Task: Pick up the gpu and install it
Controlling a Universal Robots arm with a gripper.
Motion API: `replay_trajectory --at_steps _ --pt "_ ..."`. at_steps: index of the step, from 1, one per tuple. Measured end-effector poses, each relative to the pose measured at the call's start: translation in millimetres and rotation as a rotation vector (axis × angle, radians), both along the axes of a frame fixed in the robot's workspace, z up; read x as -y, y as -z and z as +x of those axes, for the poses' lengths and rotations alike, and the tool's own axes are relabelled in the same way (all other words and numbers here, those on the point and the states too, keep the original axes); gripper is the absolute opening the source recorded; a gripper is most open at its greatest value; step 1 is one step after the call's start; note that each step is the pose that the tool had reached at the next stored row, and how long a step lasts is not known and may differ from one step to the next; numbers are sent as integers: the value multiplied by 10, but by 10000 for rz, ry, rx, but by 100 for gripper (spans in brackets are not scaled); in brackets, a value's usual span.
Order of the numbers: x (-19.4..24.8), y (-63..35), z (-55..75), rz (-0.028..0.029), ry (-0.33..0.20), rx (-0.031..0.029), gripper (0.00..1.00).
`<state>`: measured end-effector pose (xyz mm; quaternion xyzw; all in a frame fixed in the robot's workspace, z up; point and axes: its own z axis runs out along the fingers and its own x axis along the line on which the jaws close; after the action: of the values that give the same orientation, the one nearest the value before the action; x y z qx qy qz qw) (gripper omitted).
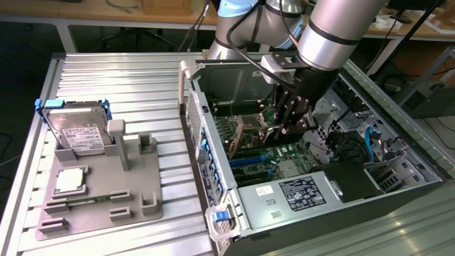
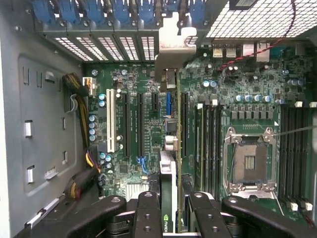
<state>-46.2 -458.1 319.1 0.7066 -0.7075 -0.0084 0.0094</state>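
The gpu (image 2: 170, 171) shows edge-on in the wrist view, a thin card standing over the motherboard's expansion slots (image 2: 139, 124). Its silver end bracket (image 2: 174, 47) is up against the slotted rear wall of the case. My gripper (image 2: 171, 213) is shut on the card's near end, one black finger (image 2: 147, 210) on each side. In the exterior view my gripper (image 1: 290, 124) is lowered into the open computer case (image 1: 213, 160), with the gpu (image 1: 250, 130) held just above the green motherboard (image 1: 274, 157).
On the exterior view's left, a grey holder (image 1: 135, 186) carries a silver hard drive (image 1: 80, 132), a processor chip (image 1: 71, 180) and a slim green memory stick (image 1: 89, 200). Inside the case are a power supply (image 1: 299, 194), cables (image 1: 373, 141) and the open processor socket (image 2: 247, 161).
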Motion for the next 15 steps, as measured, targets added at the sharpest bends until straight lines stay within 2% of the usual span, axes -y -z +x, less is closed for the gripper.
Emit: replay_trajectory --at_steps 7,15 --pt "0 91 -42 0 -31 0 27" --pt "0 99 -45 1 -33 1 27"
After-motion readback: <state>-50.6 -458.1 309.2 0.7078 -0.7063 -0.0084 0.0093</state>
